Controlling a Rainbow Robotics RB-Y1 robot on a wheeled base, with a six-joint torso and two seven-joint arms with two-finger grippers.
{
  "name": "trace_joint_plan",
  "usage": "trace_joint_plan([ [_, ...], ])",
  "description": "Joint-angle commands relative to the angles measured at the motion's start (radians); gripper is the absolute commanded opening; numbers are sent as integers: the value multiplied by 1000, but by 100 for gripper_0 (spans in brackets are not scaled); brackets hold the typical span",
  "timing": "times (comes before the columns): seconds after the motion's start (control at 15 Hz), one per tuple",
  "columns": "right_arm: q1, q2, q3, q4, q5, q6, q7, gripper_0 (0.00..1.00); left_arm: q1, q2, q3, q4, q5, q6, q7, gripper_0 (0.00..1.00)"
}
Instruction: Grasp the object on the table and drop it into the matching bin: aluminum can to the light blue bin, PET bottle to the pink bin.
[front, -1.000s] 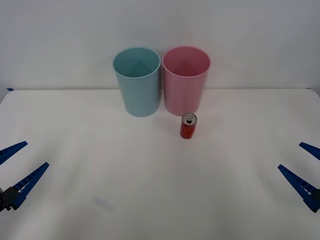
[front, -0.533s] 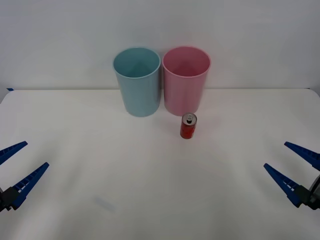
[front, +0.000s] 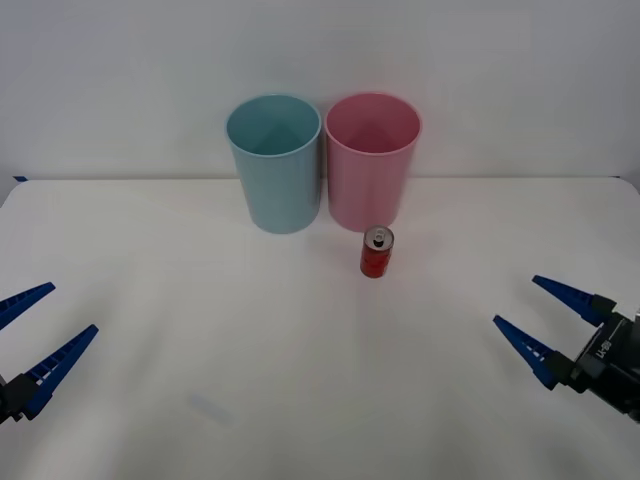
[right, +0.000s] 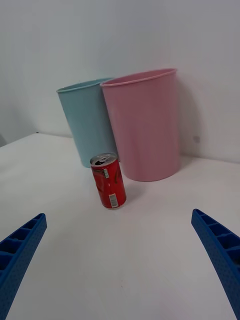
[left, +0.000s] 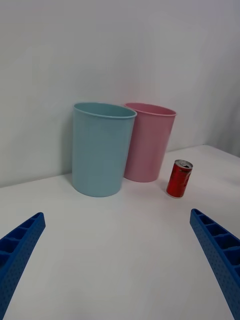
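**tinkerbot_99:** Two grippers in shot, both empty. Right gripper (front: 540, 324) was well above the table (front: 200, 330) w/ its blue fingers spread wide, nothing between them. Left gripper (front: 34, 332) sat parked at the other side, fingers apart too. The aluminum can (front: 377, 251) stood upright ahead of the right gripper and off toward the left-arm side of it, well apart, no contact. Wrist cam put it roughly between the open fingers' line of sight, so approach looked lined up imo.

**mo_grips:** Where were the bins rel. to that claw?

**tinkerbot_99:** Beyond the can. Pink bin (front: 372, 160) just behind it, near but I couldn't tell if touching. Light blue bin (front: 274, 162) beside the pink one, further over toward the left arm. Both upright, mouths open.

**mo_grips:** How'd you guess the can handles?

**tinkerbot_99:** Judgement only: small, prob light, rigid enough if full but thin wall dents if empty + squeezed hard. Painted side is smooth so kinda slippery. I'd take it round the mid body, fingers on opposite sides, not near the silver top or pull tab. Tall narrow shape = tips easy if one finger bumps first, and the pink bin right behind leaves little room to overshoot. Then it'd need lifting over the blue rim, since it's a can.
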Motion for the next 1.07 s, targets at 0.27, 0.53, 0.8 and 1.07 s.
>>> trace_joint_plan([
  [0.27,-75,95,4,48,108,67,46,100,0,0,0,0,0,0,0,100],
  [0.53,-95,181,21,49,174,159,80,100,0,0,0,0,0,0,0,100],
  [0.8,-116,249,42,49,226,210,101,100,0,0,0,0,0,0,0,100],
  [1.07,-165,284,67,112,240,222,127,100,0,0,0,0,0,0,0,100],
])
